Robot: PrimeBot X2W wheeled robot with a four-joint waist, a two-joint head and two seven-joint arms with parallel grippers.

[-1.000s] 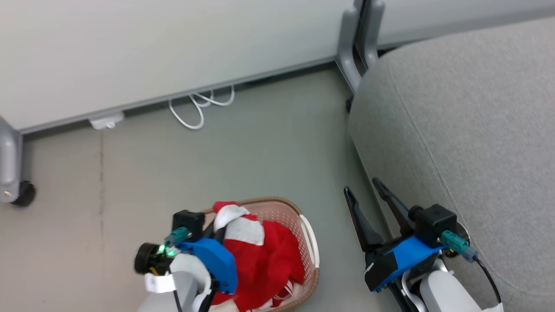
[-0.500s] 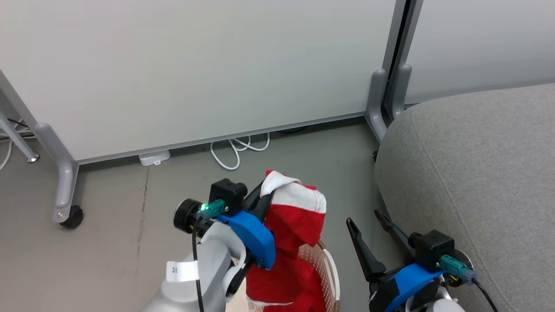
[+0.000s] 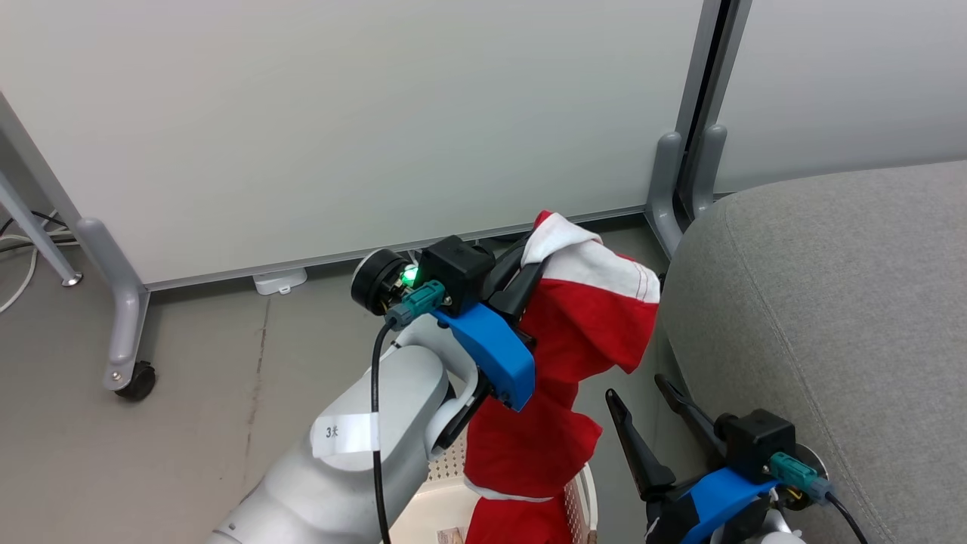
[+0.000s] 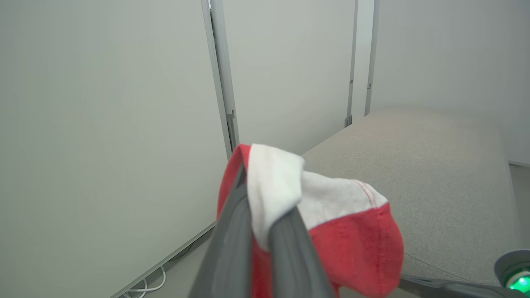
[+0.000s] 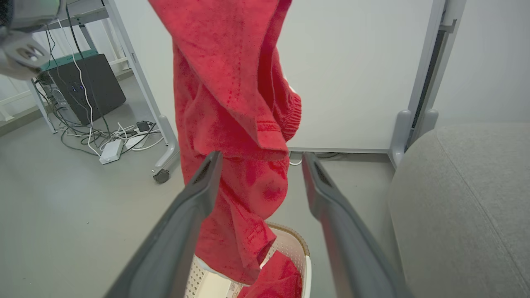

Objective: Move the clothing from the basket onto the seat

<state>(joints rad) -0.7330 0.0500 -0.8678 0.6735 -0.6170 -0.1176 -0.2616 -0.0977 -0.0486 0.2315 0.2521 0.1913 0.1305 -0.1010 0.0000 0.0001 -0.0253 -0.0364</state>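
Pinching a white fold of the red-and-white garment (image 3: 589,332), my left gripper (image 3: 525,268) has its two dark fingers pressed together on the cloth, which hangs straight down from the tips. The bite is small and sits at one corner; I judge that a quick swing toward the seat could let the fabric slide out and drop to the floor. Directly below the hand, the lower hem reaches the mouth of the basket (image 5: 297,244). I cannot tell whether the red fabric (image 5: 275,279) lying inside is its tail or a second piece, so the hem may catch on the rim or drag something along unless I lift higher. Just right of the hanging cloth, my right gripper (image 3: 634,387) stands with jaws wide apart, holding nothing; the trailing cloth could drape over its fingers on the way across. The garment is bright red and soft-napped, with a white panel edged in red stitching at the top, a ribbed cuff on one side and deep loose folds. Beyond the hand and to its right lies the grey upholstered seat (image 3: 831,317), a seam curving along its edge; farther off stands the pale partition panel (image 3: 378,113).
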